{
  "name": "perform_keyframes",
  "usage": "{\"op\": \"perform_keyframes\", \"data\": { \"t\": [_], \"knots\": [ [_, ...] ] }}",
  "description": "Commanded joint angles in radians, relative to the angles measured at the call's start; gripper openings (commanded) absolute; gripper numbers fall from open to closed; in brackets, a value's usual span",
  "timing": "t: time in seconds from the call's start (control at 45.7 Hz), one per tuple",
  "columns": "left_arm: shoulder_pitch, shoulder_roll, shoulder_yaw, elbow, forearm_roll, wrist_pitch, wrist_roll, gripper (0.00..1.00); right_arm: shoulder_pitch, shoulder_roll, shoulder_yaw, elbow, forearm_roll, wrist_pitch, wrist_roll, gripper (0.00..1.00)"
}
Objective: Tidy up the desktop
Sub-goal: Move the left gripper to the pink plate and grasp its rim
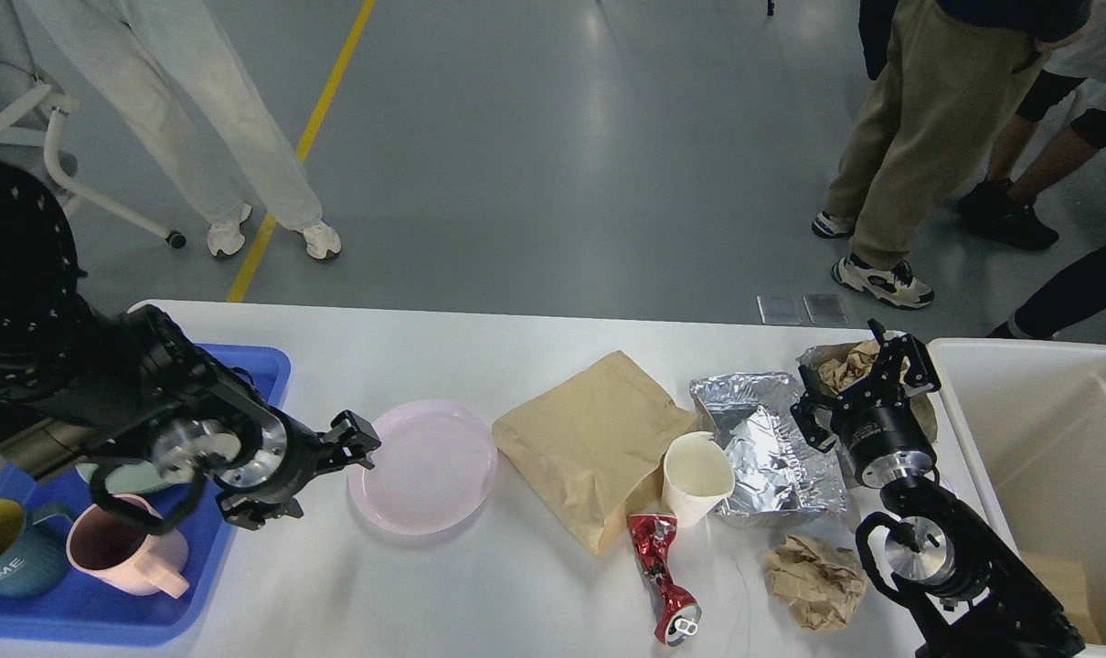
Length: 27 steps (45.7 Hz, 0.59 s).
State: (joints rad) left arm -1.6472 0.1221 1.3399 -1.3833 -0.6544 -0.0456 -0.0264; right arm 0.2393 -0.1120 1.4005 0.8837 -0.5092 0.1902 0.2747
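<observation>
Tidying partly done: our blue tray (251, 366) holds cups and a green plate. On the desktop (480, 594) remain the pink plate (425, 466), which our left gripper (356, 443) nears, finger state unclear, plus paper bag (590, 443), foil (772, 457) and crushed can (660, 576); right gripper (887, 366) spread.

Left claw (329, 466) descends toward the pink plate's (430, 466) 9 o'clock edge on the tabletop (480, 585), seemingly open.

Before us the white rounded desktop (480, 603) carries a blue plastic tray (105, 614), a pale pink round plate (430, 466), a tan paper bag (590, 443), a white paper cup (695, 475), crumpled silver foil (772, 452), a crushed red can (661, 576) and a wadded brown paper ball (813, 580).
</observation>
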Motion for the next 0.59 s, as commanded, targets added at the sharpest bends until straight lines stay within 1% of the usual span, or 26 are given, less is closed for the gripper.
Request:
{"op": "perform_keyframes", "data": {
  "t": [0.0, 0.066, 0.175, 0.306, 0.372, 0.503, 0.569],
  "knots": [
    [0.161, 0.007, -0.172, 0.088, 0.009, 0.113, 0.187, 0.94, 0.000, 0.000, 0.000, 0.000, 0.000, 0.000, 0.000, 1.00],
    [0.208, 0.022, -0.209, 0.139, 0.044, 0.110, 0.207, 0.95, 0.000, 0.000, 0.000, 0.000, 0.000, 0.000, 0.000, 1.00],
    [0.256, 0.044, -0.271, 0.207, 0.131, 0.110, 0.207, 0.95, 0.000, 0.000, 0.000, 0.000, 0.000, 0.000, 0.000, 1.00],
    [0.282, 0.057, -0.314, 0.242, 0.174, 0.112, 0.203, 0.94, 0.000, 0.000, 0.000, -0.002, 0.000, 0.000, 0.000, 1.00],
    [0.282, 0.068, -0.329, 0.244, 0.174, 0.110, 0.194, 0.94, 0.000, 0.000, 0.000, -0.002, 0.000, 0.000, 0.000, 1.00],
    [0.319, 0.085, -0.335, 0.270, 0.182, 0.111, 0.160, 0.91, 0.000, 0.000, 0.000, -0.002, 0.000, 0.000, 0.000, 1.00],
    [0.328, 0.087, -0.344, 0.279, 0.197, 0.110, 0.154, 0.89, 0.000, 0.000, 0.000, -0.002, 0.000, 0.000, 0.000, 1.00]
  ]
}}
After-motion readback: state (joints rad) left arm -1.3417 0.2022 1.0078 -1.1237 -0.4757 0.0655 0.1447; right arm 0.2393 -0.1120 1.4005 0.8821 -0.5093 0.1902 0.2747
